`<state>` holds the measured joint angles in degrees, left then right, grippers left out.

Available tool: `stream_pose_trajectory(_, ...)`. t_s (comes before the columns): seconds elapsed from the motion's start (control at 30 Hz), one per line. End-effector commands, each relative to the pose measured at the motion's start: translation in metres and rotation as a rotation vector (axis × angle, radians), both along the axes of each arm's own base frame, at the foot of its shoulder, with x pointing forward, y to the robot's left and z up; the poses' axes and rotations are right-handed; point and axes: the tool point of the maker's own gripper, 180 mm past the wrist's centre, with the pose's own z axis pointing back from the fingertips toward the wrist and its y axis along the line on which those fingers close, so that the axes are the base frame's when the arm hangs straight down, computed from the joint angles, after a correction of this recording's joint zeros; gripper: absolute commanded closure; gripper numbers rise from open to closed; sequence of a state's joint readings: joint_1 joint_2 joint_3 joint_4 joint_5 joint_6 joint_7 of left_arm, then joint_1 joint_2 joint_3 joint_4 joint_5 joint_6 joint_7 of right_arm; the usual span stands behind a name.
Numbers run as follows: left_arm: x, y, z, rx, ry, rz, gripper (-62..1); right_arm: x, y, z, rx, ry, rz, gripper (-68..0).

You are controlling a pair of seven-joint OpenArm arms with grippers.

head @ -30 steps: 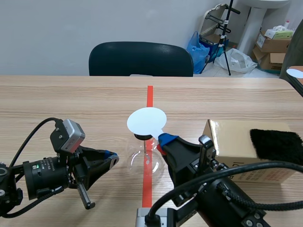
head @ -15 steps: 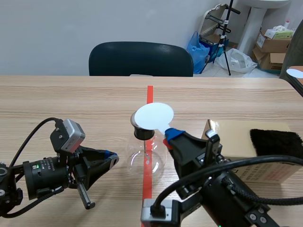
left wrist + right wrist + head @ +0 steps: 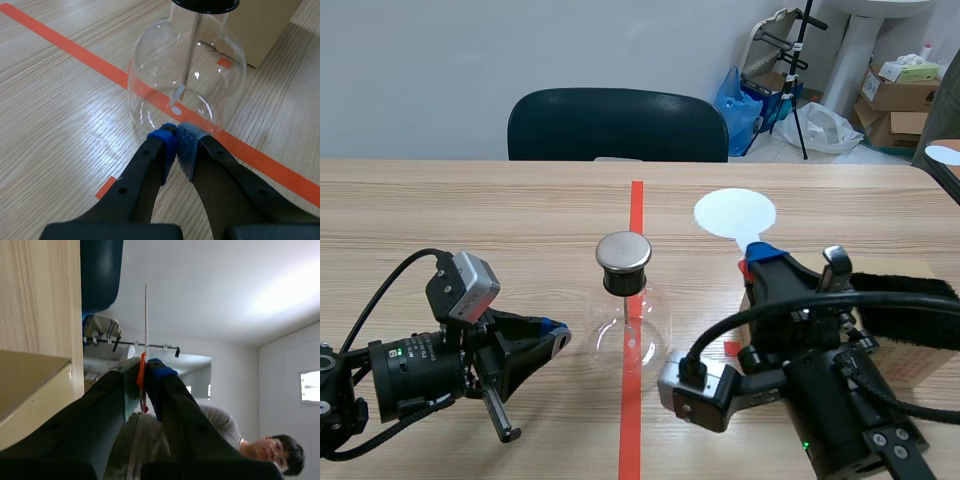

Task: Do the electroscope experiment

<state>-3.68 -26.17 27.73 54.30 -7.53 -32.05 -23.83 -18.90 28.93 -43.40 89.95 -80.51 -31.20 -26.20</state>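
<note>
The electroscope is a round glass flask [image 3: 631, 338] with a black stopper and a metal cap [image 3: 623, 252], standing on the red tape line. In the left wrist view, its rod and small leaf [image 3: 178, 95] hang inside the flask [image 3: 150, 80]. My left gripper [image 3: 556, 336] is shut on nothing, its tips [image 3: 176, 142] low beside the flask's base. My right gripper [image 3: 761, 256] is shut on the orange-red handle of a white disc [image 3: 734, 213], held up to the right of the cap. The right wrist view shows that disc [image 3: 146, 315] edge-on above my gripper [image 3: 143, 371].
A cardboard box [image 3: 923, 368] with a black fur cloth [image 3: 910, 311] on top stands at the right, partly behind my right arm. A dark chair [image 3: 618, 124] is at the far edge. A person shows in the right wrist view past the gripper.
My right gripper carried the white disc from over the flask's cap away to the right and farther back, uncovering the cap. The left arm has not moved.
</note>
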Motion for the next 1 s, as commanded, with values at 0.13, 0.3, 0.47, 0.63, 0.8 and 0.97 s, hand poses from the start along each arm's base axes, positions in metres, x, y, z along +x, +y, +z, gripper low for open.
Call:
stream_pose_trajectory(0.13,0.006,0.0,0.01,-0.027,-0.025,0.008,-2.7,0.01,-0.02,0.011,0.013,-0.044,-0.107,-1.0)
stream_pose_trajectory(0.3,0.006,0.0,0.01,-0.026,-0.026,0.01,-2.7,0.012,-0.03,0.012,0.017,-0.05,-0.163,-1.0)
stream_pose_trajectory(0.47,0.006,0.0,0.01,-0.025,-0.026,0.01,-2.7,0.012,-0.035,0.012,0.02,-0.052,-0.19,-1.0)
stream_pose_trajectory(0.63,0.006,0.0,0.01,-0.025,-0.026,0.01,-2.7,0.012,-0.034,0.012,0.02,-0.052,-0.186,-1.0)
stream_pose_trajectory(0.8,0.006,0.001,0.01,-0.023,-0.026,0.011,-2.7,0.011,-0.025,0.011,0.021,-0.046,-0.14,-1.0)
stream_pose_trajectory(0.97,0.006,0.001,0.01,-0.023,-0.026,0.011,-2.7,0.008,-0.007,0.009,0.013,-0.036,-0.041,-1.0)
